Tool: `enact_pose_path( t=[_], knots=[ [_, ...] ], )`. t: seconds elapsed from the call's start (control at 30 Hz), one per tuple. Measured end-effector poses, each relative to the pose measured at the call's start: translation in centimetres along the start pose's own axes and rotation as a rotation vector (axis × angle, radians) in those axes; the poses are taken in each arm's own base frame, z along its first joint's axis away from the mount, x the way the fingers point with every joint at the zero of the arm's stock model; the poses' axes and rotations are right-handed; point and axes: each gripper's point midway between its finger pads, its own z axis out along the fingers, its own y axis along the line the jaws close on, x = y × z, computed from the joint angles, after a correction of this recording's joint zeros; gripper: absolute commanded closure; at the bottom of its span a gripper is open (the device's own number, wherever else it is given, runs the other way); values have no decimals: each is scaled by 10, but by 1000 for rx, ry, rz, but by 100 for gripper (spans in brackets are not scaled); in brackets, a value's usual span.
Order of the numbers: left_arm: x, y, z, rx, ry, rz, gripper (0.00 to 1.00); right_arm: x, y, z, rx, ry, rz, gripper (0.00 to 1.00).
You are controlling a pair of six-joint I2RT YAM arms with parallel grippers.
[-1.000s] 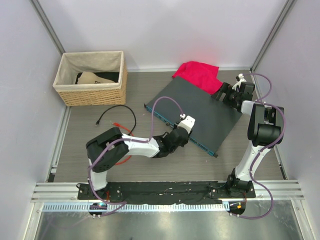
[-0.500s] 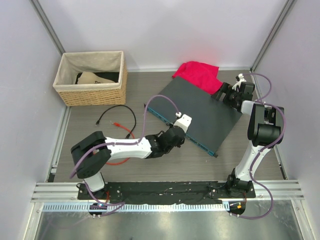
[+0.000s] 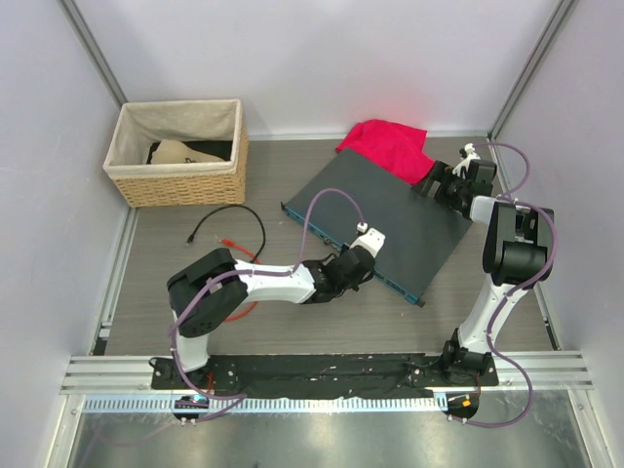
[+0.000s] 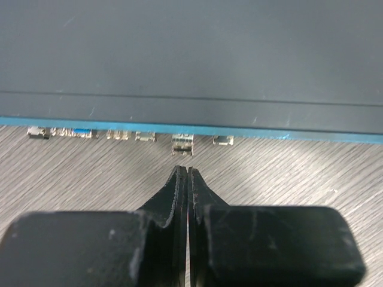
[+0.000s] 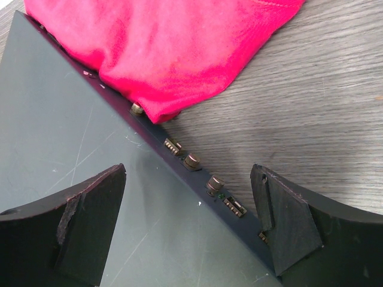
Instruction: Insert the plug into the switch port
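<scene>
Closest to my left wrist camera, the left gripper is clenched, its black fingers pressed flat together with nothing between them. The tips point straight at a small clear plug and stop just short of touching it. The plug sits in a switch port, one of the row along the narrow teal-blue front face of the flat dark-grey switch box. I read this as the seating step: the plug looks lodged, perhaps not fully home, and I cannot see its cable. The next move, I judge, is a short straight nudge along the port's axis, kept low over the grey wood-grain table. From above, the left arm lies low, reaching forward and right. Farther back, the right gripper stands spread wide over the box's rear edge, grasping nothing, beside a crumpled red cloth.
</scene>
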Motion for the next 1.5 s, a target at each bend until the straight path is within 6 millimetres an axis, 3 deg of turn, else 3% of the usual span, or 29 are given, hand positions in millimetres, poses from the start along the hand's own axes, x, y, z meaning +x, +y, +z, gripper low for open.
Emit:
enact_pose_path(
  t=[0.33,1.07,1.5],
  knots=[
    [2,5,14,-2,14,-17,99,1,0,1,-3,5,-1,5],
    [-7,7,21,-20,-40,-41,96,6,10,13,-101,78,-5,7],
    [-8,7,22,-25,-48,-45,90,8,15,11,-140,107,-20,7]
  ],
)
